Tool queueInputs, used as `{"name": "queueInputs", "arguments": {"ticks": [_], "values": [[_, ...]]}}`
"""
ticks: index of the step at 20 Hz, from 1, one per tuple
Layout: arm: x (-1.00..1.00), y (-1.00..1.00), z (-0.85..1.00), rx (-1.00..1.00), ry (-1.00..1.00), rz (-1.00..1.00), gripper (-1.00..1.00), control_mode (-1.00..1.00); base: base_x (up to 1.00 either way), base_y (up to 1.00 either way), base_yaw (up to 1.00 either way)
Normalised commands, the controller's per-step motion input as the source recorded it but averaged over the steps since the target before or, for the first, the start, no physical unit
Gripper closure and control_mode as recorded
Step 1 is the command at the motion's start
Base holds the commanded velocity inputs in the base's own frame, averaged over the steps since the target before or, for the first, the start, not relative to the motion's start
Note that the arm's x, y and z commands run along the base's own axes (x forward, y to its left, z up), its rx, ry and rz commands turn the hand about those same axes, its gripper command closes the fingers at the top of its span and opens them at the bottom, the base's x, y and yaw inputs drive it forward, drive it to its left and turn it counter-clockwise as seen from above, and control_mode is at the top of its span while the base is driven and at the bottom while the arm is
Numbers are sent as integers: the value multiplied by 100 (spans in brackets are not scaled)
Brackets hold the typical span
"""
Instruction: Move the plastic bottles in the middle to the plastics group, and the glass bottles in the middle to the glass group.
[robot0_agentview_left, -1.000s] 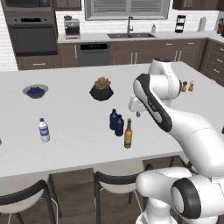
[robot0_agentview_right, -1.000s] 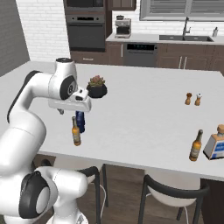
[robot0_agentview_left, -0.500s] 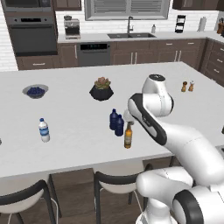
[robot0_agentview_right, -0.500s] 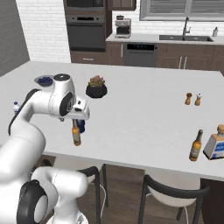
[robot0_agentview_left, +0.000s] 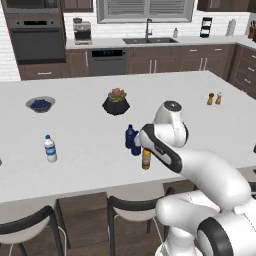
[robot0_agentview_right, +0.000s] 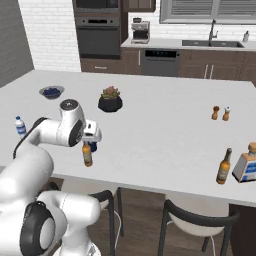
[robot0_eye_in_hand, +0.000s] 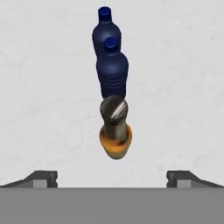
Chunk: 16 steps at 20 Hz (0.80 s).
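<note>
Tool (robot0_eye_in_hand: 112, 177) open above amber bottle (robot0_eye_in_hand: 115, 131); navy bottles (robot0_eye_in_hand: 112, 70) beyond

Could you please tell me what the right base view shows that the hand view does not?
The right base view adds the water bottle, potted plant, shakers and a second brown bottle at the counter's far right. The hand view adds a top-down look at the two navy bottles lined up beyond the amber bottle, with the gripper open. Shared: the amber bottle and white counter.

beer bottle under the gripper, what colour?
Amber-brown beer bottle, silvery cap; hand view shows it best.
</note>
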Motion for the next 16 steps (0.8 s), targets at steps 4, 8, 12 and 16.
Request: {"name": "queueInputs", "arguments": {"ticks": [4, 8, 12, 16], "values": [[26, 0, -13, -1, 5, 0, -100, -100, 0, 0, 0], [14, 0, -17, -1, 3, 0, -100, -100, 0, 0, 0], [0, 0, -25, 0, 0, 0, -100, -100, 0, 0, 0], [0, 3, -34, 0, 0, 0, -100, -100, 0, 0, 0]]}}
